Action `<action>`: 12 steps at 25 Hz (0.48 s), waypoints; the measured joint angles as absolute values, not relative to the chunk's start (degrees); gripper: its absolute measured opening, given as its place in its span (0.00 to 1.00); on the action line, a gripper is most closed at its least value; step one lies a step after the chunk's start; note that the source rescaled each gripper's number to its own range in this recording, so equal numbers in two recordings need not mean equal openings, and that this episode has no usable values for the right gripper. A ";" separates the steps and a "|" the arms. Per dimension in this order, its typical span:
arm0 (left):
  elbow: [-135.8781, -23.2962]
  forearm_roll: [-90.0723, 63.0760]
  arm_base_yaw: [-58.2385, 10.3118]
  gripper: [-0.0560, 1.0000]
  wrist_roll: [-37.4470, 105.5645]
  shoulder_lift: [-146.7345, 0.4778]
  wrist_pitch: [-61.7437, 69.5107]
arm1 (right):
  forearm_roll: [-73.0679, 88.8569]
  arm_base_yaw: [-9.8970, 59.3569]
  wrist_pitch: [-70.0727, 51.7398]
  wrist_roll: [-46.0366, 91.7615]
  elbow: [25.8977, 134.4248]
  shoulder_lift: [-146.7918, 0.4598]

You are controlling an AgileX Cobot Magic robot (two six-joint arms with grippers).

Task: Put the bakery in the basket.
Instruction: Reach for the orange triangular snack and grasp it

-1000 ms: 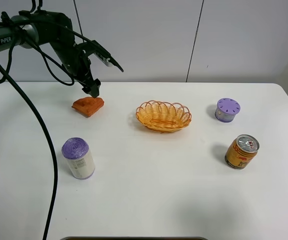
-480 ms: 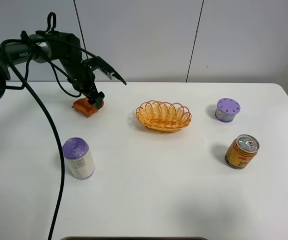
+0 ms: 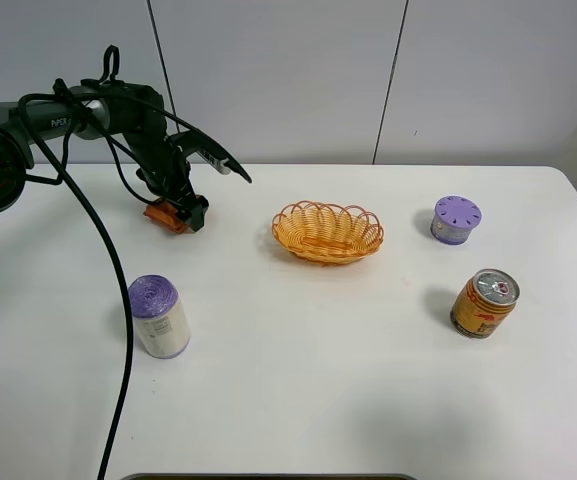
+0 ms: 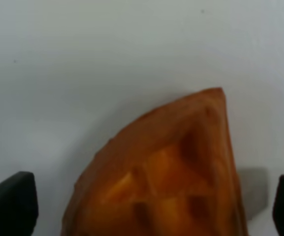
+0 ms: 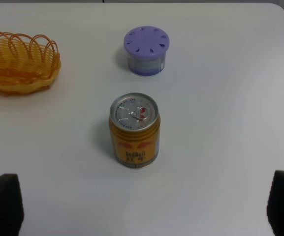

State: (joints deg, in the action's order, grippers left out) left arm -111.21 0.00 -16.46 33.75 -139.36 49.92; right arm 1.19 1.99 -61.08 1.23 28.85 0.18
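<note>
Now: L gripper (image 3: 183, 205) low over bakery (image 3: 162, 213), jaws spread either side, not clenched. Bakery on table (image 3: 298, 380), well left of basket (image 3: 293, 215). Risk: wedge sides slant, so squeeze may squirt it out; off-centre grip = drop en route. R gripper (image 5: 142, 204) spread too, holds nothing.

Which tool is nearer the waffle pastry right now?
Left. The left tool straddles the waffle pastry, fingers open on both sides; the right tool hangs far off, by the Red Bull can.
</note>
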 joint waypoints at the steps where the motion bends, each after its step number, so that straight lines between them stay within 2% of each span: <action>1: -111.21 0.00 -16.46 0.92 33.69 -139.43 49.81 | 1.19 1.99 -61.08 1.23 28.85 0.18; 12: -111.78 -0.80 -16.46 0.91 32.91 -140.85 49.74 | 1.19 1.99 -61.08 1.23 28.85 0.18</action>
